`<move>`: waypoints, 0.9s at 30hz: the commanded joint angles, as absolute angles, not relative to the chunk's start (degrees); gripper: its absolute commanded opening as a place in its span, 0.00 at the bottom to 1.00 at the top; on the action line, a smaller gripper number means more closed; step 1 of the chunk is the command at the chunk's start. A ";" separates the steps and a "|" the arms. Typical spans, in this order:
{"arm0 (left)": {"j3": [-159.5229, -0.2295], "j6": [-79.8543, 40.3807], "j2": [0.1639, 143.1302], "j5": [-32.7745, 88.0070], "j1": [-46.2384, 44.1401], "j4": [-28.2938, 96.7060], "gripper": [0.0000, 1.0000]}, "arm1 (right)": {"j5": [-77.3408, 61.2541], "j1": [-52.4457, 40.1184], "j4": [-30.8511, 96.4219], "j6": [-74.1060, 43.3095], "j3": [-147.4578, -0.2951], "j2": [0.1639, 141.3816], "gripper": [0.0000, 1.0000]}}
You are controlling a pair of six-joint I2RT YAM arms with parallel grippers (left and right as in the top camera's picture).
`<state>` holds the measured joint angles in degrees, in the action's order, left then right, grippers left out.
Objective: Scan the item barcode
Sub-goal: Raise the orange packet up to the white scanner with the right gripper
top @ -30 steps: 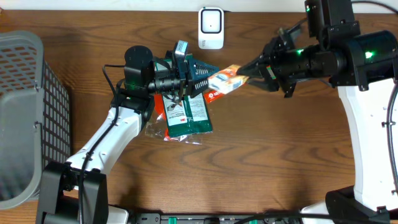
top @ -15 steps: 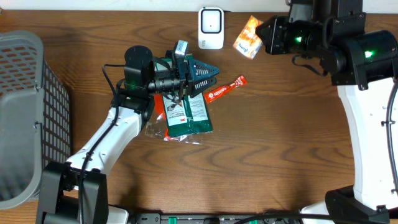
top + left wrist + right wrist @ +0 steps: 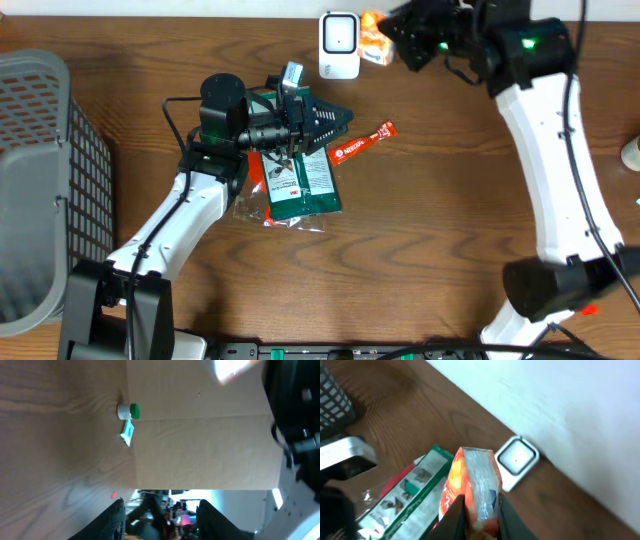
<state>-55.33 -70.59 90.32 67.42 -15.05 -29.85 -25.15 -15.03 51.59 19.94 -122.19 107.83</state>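
while the right gripper (image 3: 481, 506) is clamped on the lower part of an orange packet (image 3: 474, 477), it holds that packet off the table (image 3: 430, 250) at the far edge, just beside the white barcode scanner (image 3: 340, 45) and on the side of the robot's right. from the wrist camera the packet is seen edge-on, its long axis running out of the jaws towards the scanner, whose square window faces up from the wood and lies just beyond the packet's free end. the relation that matters for the coming move is this one: the scanner is to the left of the packet and below it, so the packet would have to be carried a short way leftward over the window, probably with a broad face turned down; which face bears the barcode cannot be told. the right arm is plainly the nearer one. the left gripper (image 3: 340, 117) hovers well apart from the scanner, jaws apart with nothing between them, above the green packets (image 3: 300, 190) and beside a red sachet (image 3: 362, 142) near mid-table. a wire basket (image 3: 40, 170) stands at the robot's far left.
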 commanded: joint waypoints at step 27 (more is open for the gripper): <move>-55.29 -56.31 90.24 66.46 -14.96 -29.91 0.46 | -89.38 -7.29 -41.69 -29.08 -122.85 145.49 0.01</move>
